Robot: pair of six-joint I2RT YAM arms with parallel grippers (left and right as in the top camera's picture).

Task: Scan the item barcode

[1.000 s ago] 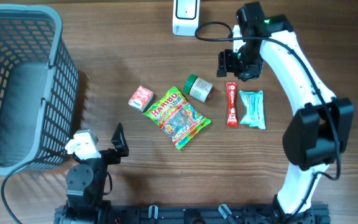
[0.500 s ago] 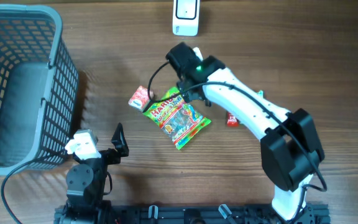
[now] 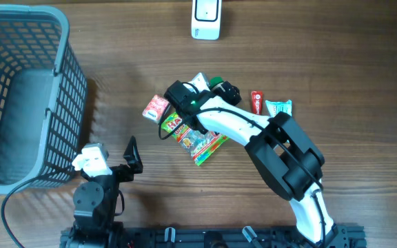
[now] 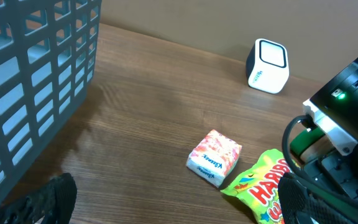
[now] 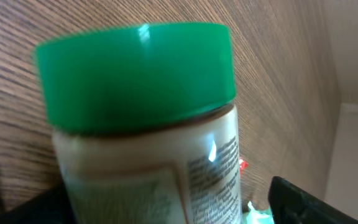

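From overhead, the right end effector (image 3: 219, 88) sits low over the green-lidded jar (image 3: 215, 82). The jar rests on the desk (image 3: 116, 69) beside the sweet bag (image 3: 197, 134), well apart from the white scanner (image 3: 206, 17). The left end effector (image 3: 131, 153) is released and empty near the basket (image 3: 19, 96).

The left wrist view shows only a sliver of green lid beneath the right arm.

In the right wrist view the jar (image 5: 142, 124) fills the frame. The fingers are spread on either side, with desk showing beside one, so the jar is not yet grasped.

The step in hand is probably the pick. Next, the fingers likely need to close on the jar body, lift it and turn its label toward the scanner. No barcode is visible.
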